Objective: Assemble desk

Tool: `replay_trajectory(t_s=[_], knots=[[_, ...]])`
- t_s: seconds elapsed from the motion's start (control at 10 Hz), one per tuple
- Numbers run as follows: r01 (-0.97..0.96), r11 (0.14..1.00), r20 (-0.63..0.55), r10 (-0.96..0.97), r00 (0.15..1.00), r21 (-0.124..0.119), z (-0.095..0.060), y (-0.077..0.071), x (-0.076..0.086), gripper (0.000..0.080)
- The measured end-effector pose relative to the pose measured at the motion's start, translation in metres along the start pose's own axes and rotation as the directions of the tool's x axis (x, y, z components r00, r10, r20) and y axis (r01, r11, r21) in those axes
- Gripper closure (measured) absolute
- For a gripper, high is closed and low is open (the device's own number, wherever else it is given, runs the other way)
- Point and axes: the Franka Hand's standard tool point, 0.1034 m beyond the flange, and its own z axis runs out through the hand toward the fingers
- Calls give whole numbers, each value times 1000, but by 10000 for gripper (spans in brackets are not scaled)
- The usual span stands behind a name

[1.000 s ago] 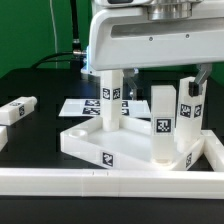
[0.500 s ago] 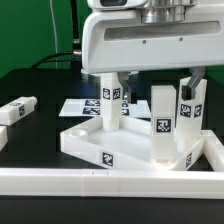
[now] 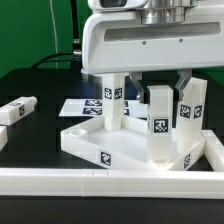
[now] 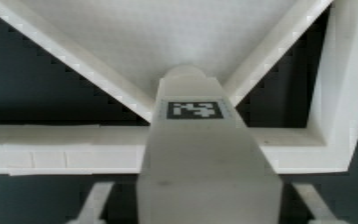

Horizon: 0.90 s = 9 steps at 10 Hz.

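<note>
The desk slab point(image 3: 88, 140) lies rim-up inside the white rails, and three legs stand upright in its corner sockets. The back leg point(image 3: 112, 100) is towards the exterior view's left. A second leg point(image 3: 191, 108) stands on the right. My gripper point(image 3: 161, 93) straddles the top of the front leg point(image 3: 160, 130), one dark finger point(image 3: 144, 95) on each side. In the wrist view this tagged leg point(image 4: 197, 150) fills the space between the fingers point(image 4: 98, 190) of my gripper point(image 4: 201, 195), with the dark finger pads against both sides. The slab point(image 4: 176, 35) lies below it.
A loose leg point(image 3: 18, 110) lies on the black table at the exterior view's left. The marker board point(image 3: 78, 106) lies flat behind the slab. White border rails run along the front point(image 3: 100, 181) and the right point(image 3: 215, 150). The arm's white body point(image 3: 150, 40) hangs over the legs.
The two fingers have drawn inward from wide apart to close beside the front leg's top. The legs and the slab have moved slightly.
</note>
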Motion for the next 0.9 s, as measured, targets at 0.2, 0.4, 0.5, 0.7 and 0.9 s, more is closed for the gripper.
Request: replay_trajectory(t_s=[0.2, 0.4, 0.5, 0.7, 0.9], knots=[[-162, 987, 0, 162, 987, 2, 0, -1, 0, 511], [-356, 934, 0, 356, 934, 2, 1, -1, -1, 511], [-454, 891, -1, 454, 891, 3, 1, -2, -1, 511], [-615, 789, -2, 615, 789, 6, 2, -4, 0, 511], [-762, 647, 0, 762, 647, 16, 2, -9, 1, 511]])
